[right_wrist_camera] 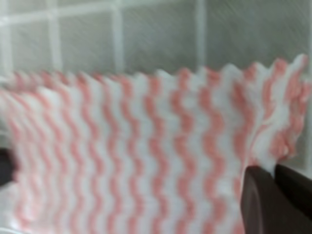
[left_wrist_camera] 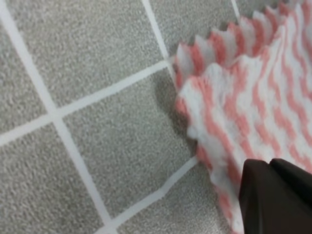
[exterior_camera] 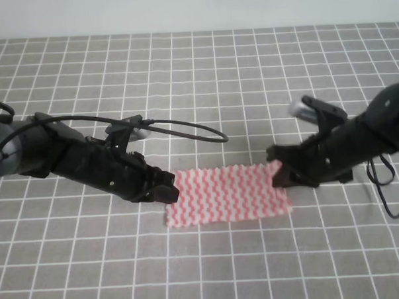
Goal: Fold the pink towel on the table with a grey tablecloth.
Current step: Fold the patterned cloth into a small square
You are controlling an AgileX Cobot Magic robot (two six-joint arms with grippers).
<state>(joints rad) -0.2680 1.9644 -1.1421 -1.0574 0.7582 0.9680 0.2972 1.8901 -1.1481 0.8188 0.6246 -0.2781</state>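
both grippers, left gripper and right gripper, are pinched on the pink towel, right end lifted off the grey tablecloth. judged mid-fold; next they should carry the far edge level to the near edge.

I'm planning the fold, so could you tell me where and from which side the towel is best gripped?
Grip the pink towel at its two far corners, one gripper at each short end. It lies flat and thin on the table, so only edges offer purchase. The left gripper and right gripper already sit at those ends; the right end looks lifted off the cloth.
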